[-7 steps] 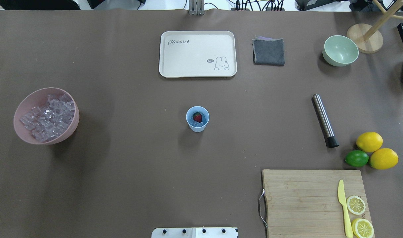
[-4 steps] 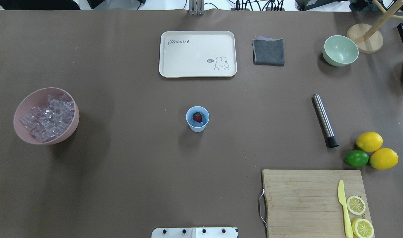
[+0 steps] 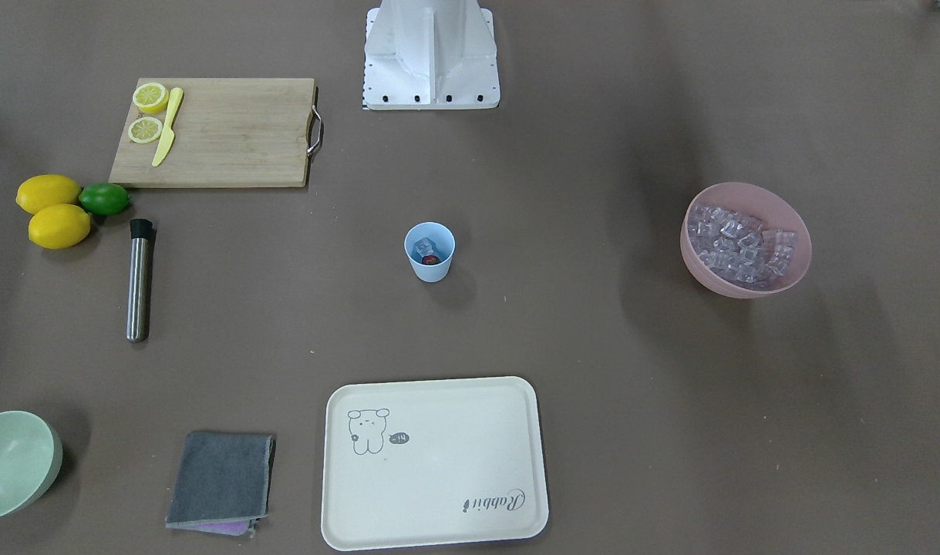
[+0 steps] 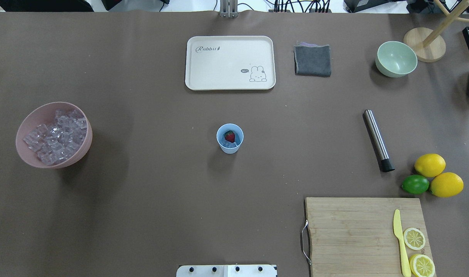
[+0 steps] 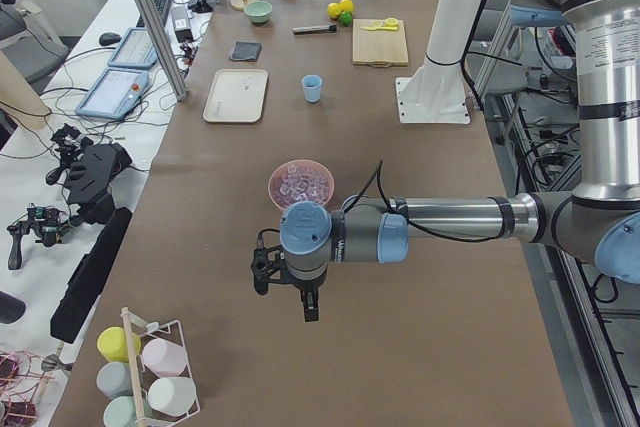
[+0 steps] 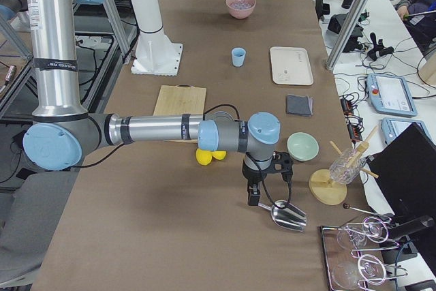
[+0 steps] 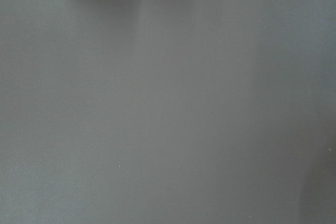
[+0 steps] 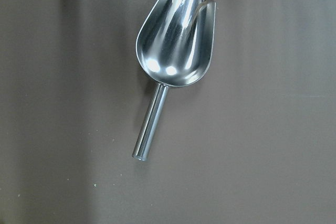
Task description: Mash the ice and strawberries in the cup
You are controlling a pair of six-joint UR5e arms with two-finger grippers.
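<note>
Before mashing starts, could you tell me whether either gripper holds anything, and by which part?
Nothing seems held: the left gripper hangs empty; the scoop lies free beneath the right gripper.

Left arm [image 5: 450, 215]: forearm level, reaching toward 9 o'clock in the left-side view.
Left tool [image 5: 298, 295]: points down to 6 o'clock; whether it is parted or closed cannot be told.
Right arm [image 6: 150, 129]: forearm level, reaching toward 3 o'clock in the right-side view.
Right tool [image 6: 261, 185]: points down to 6 o'clock; its state likewise cannot be told.
</note>
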